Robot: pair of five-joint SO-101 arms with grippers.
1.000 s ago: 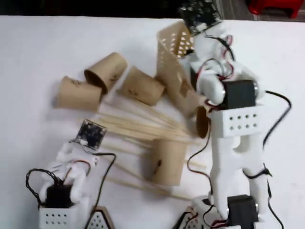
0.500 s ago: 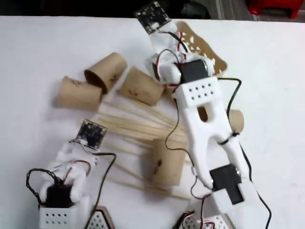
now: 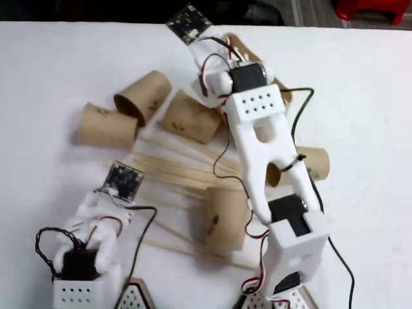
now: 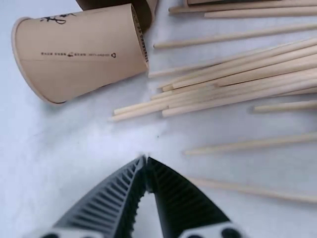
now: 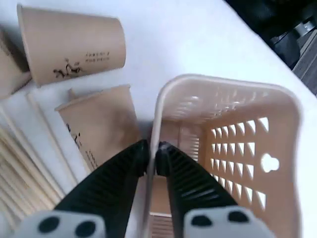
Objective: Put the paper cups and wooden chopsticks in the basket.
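The right pincer (image 5: 151, 148) is pressed onto the rim of the perforated plastic basket (image 5: 237, 144), one finger inside the wall and one outside. The basket sits at about 12 o'clock on the white tabletop (image 3: 51, 58), under the outstretched right arm. The left pincer (image 4: 146, 161) is pressed together on nothing and hangs over bare tabletop at about 7 o'clock, just short of the nearest stick ends.

Nothing shows inside the part of the basket in view. Three paper cups (image 3: 143, 95) lie on their sides in a cluster at 10 o'clock. A fourth cup (image 3: 226, 217) rests on the sticks near 6 o'clock, and a fifth cup (image 3: 308, 164) lies at 3 o'clock beside the right arm. The wooden chopsticks (image 3: 183, 168) fan loosely across the middle.

The cups look light and thin-walled, likely to roll and to crumple under a hard squeeze. The open rim, pinched gently, seems the best hold. The sticks are stiff, thin and probably slick, and they lie flat. Taking a few together near mid-length should keep them from tipping or slipping.
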